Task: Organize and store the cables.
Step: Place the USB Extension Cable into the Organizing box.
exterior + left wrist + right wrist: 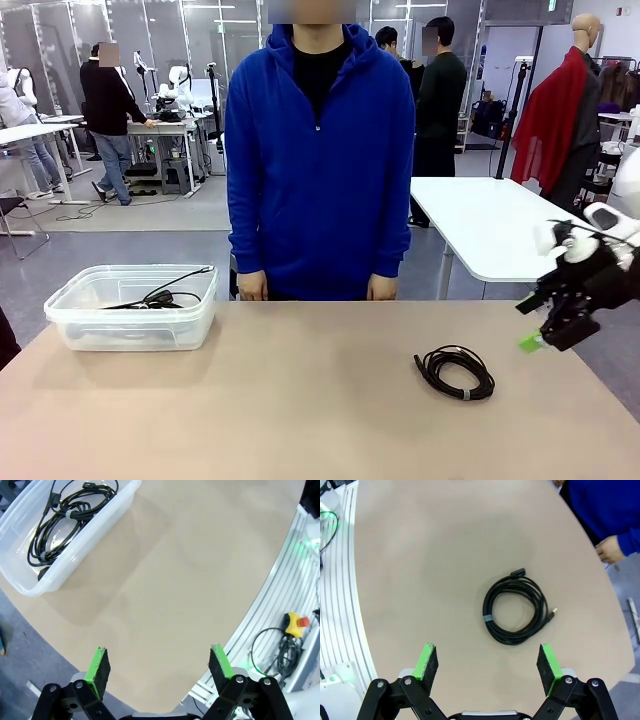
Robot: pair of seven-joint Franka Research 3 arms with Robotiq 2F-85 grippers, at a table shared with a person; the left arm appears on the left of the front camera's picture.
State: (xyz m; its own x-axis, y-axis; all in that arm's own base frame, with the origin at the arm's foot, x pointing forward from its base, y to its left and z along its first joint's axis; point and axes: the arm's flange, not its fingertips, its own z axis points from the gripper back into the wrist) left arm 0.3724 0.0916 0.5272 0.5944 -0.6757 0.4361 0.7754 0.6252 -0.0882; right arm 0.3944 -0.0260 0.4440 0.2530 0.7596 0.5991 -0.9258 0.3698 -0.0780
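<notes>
1 coiled black cable [515,611] lies flat on the tan table [300,400], well to the right of the clear plastic bin [132,306], which holds more coiled cables [60,522]. The right gripper [487,667] moves toward the lone coil, jaws apart, empty. The left gripper [160,667], jaws apart, hangs over bare table beside the bin.

We're seeing bright, even overhead lighting w/ soft shadows on the table [300,400]. Wrist views are bowing at the edges, esp. 3 and 9 o'clock. Bkgd is going slightly soft; no glare.
</notes>
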